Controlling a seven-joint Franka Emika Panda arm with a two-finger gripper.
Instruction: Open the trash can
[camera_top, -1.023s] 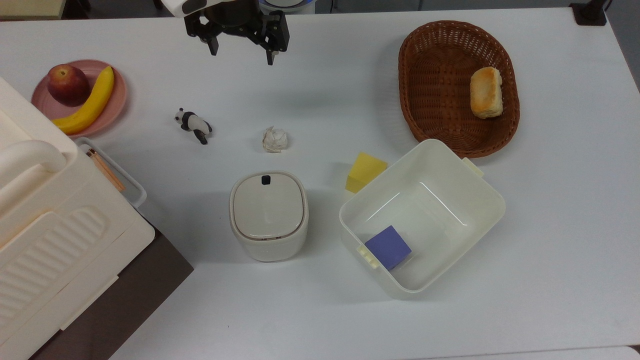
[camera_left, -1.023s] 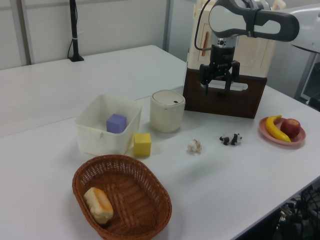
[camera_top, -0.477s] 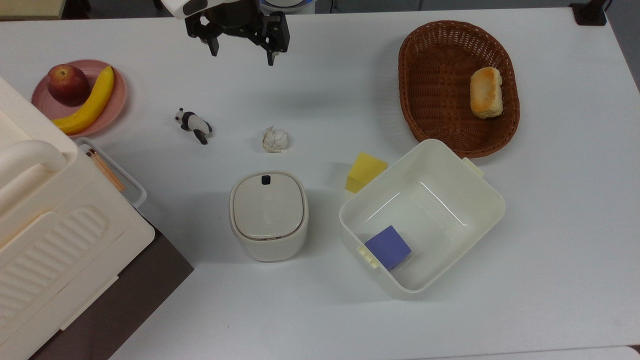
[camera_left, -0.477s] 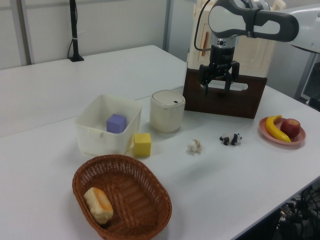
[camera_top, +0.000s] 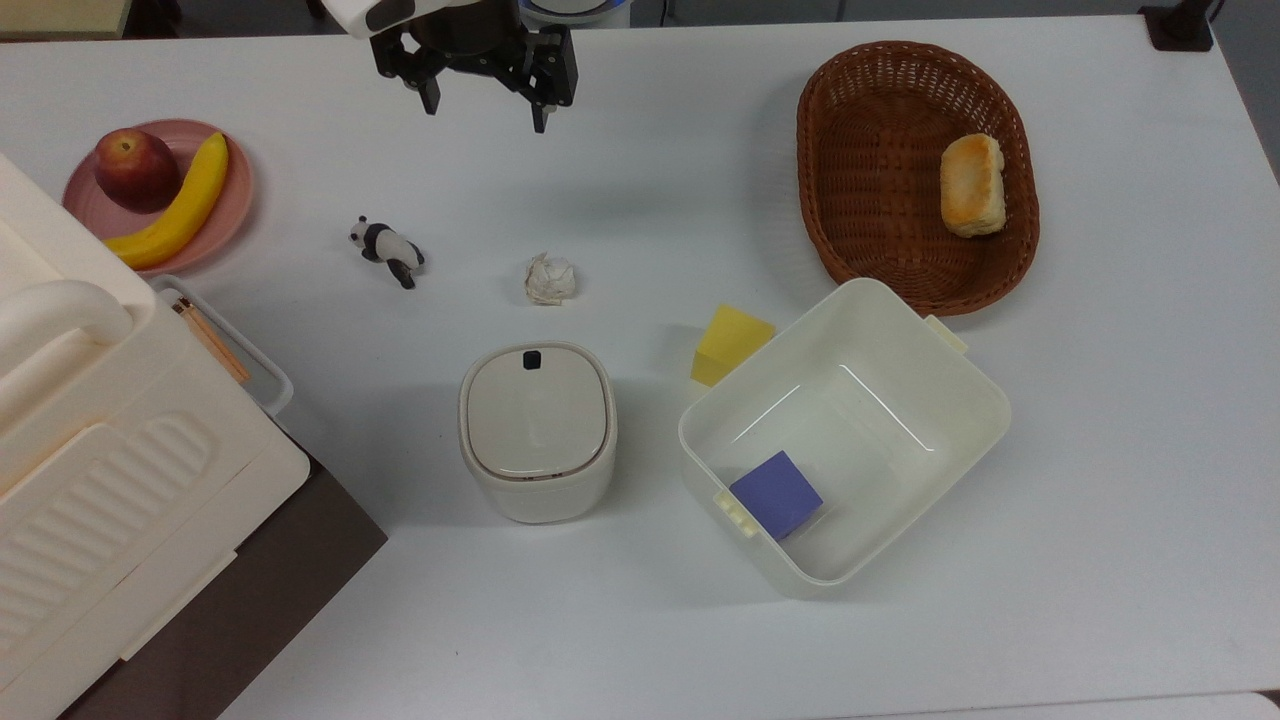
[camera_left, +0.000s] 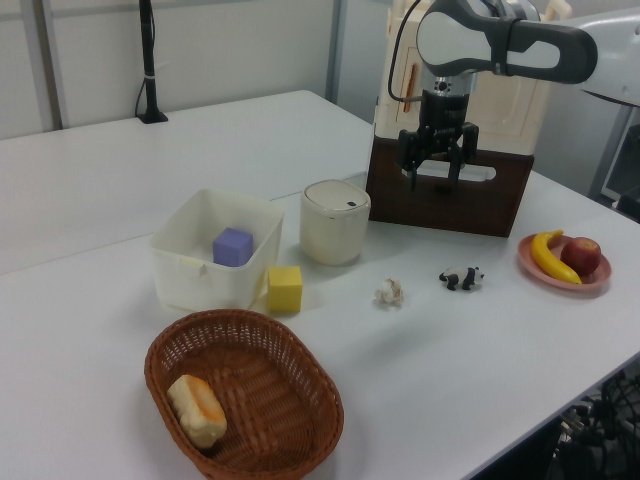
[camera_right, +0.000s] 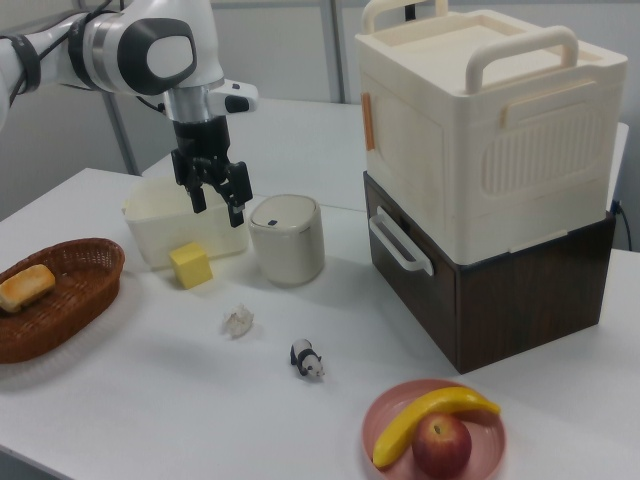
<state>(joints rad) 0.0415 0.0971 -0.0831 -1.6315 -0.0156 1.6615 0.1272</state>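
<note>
Cream plastic trash can (camera_top: 538, 430), lid closed, stands mid-table beside the larger tub (camera_top: 965, 420), exactly where you saw it a second ago. Your gripper (camera_top: 484, 112) (fingers spread wide, empty) has barely crept closer, hovering well apart from it.

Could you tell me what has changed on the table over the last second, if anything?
Almost nothing. The gripper, open and empty, has crept very slightly toward the top view's bottom, still high over the table. The trash can stays shut and untouched, and the crumpled paper, panda figure and yellow block have not moved.
</note>
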